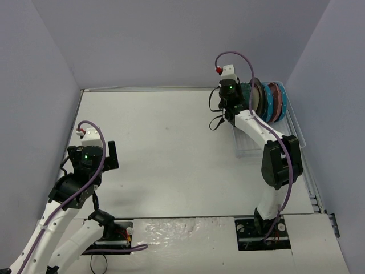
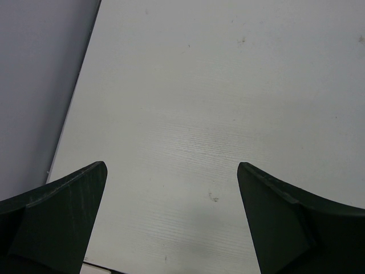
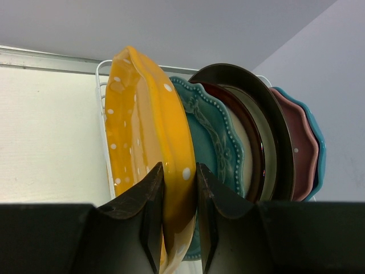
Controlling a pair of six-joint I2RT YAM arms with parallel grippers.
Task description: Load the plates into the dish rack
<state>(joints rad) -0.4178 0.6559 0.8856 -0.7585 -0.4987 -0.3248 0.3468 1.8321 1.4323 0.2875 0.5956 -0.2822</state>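
7 plates were all I could count, and every one of them was at the dish rack [image 1: 248, 149] in the far right corner of the table [image 1: 165, 148]. 6 stood on edge in a row inside it: a teal plate [image 3: 205, 137], a plate with a maroon rim [image 3: 258, 165], a plate with a dark brown rim [image 3: 282, 142], a blue plate, a pink plate [image 3: 302, 154] and another blue plate [image 3: 319, 142] at the back. The 7th was the yellow plate [image 3: 145, 131] with white dots. My right gripper [image 3: 180, 177] pinched it by the upper edge, fingers narrow, 1 on each face. It held the plate upright just beside the teal plate, at the end of the row closest to my wrist camera. I could not see its bottom edge, so I could not tell if it sat in a slot or hung a little above 1. My left gripper [image 2: 171, 165] was far off on the other side, spread wide with nothing in it, only bare table under it. From above I saw no plate lying on the table. So I thought the job was nearly done: the yellow plate needed to settle into the rack, and then the fingers needed to let go. Another plate might have been hiding behind the row, but I could not tell.
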